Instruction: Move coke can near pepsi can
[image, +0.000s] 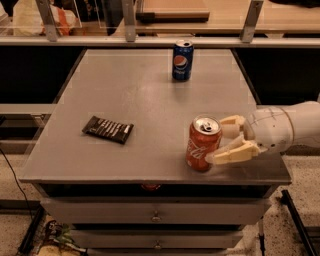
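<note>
The coke can (202, 145), red-orange with a silver top, stands upright near the front right edge of the grey table (140, 95). My gripper (216, 141) reaches in from the right, with one finger behind the can and one in front. Its pale fingers (235, 152) press against the can's right side, so it is shut on the can. The can rests on the table. The pepsi can (182, 61), dark blue with a round logo, stands upright at the far edge of the table, well apart from the coke can.
A dark wrapped snack bar (107, 129) lies flat on the left of the table. Drawers (155, 212) sit under the tabletop. A counter with metal posts (129, 20) runs behind the table.
</note>
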